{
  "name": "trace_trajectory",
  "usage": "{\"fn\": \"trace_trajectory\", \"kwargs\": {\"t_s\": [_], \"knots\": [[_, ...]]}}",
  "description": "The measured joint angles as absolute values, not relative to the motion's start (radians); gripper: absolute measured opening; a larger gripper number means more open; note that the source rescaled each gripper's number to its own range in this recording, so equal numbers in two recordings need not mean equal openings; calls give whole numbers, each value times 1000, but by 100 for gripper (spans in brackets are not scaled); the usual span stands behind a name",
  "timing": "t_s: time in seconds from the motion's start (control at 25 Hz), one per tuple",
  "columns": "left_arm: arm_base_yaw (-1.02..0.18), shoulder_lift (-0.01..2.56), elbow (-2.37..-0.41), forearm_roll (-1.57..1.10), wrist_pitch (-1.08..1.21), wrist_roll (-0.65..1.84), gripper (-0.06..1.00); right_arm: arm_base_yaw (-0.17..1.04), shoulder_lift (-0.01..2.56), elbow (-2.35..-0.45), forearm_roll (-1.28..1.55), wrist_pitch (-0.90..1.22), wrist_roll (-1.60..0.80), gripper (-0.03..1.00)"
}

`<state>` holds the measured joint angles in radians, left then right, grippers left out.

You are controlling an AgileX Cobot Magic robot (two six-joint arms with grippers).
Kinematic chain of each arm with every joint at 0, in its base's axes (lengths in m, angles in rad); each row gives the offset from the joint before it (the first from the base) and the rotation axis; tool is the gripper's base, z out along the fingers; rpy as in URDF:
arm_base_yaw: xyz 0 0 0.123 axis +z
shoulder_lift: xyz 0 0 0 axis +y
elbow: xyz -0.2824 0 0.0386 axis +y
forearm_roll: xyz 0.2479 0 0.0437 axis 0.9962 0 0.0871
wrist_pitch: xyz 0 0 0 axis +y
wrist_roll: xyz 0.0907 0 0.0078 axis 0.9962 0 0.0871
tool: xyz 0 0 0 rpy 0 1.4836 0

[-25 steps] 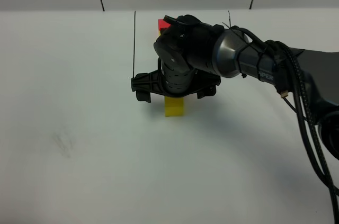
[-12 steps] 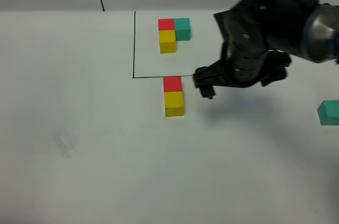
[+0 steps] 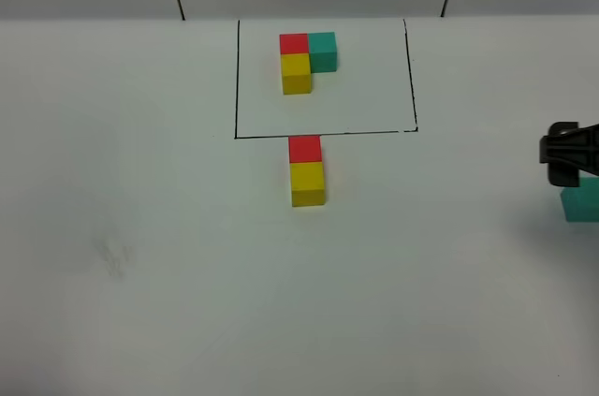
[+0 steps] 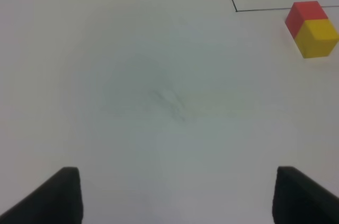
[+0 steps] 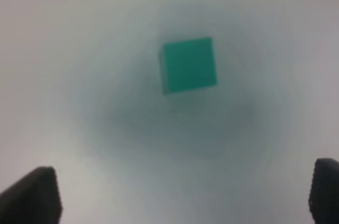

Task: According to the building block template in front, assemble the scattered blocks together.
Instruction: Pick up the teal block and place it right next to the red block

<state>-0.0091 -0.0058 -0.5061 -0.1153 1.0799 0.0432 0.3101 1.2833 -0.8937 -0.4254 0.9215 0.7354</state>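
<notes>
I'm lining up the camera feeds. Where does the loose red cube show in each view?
Exterior high: red cube near the middle, just below the frame line, touching the yellow cube.
Left wrist: red cube joined to the yellow cube, just outside the frame line.
Right wrist: not in it.
Shared landmark: frame corner, in the exterior high and left wrist views only.

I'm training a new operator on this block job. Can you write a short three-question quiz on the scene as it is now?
1. True or false: the loose red cube touches the loose yellow cube.
2. The teal cube lies: A on the red cube; B far to the right of that pair; C between the two.
3. Fill in: the right gripper, near the teal cube, is ___ (open/shut).
Key: 1 true; 2 B; 3 open.
</notes>
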Motion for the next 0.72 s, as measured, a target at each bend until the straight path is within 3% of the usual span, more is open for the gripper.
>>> {"fn": "trace_trajectory", "kwargs": {"t_s": [0.24,0.72], "knots": [[-9,-6,-506,-115,1080,43,67,306,1232,-887,-444,1002,695,79],[-9,-6,-506,-115,1080,43,67,61,1384,-886,-225,745,375,78]]}}
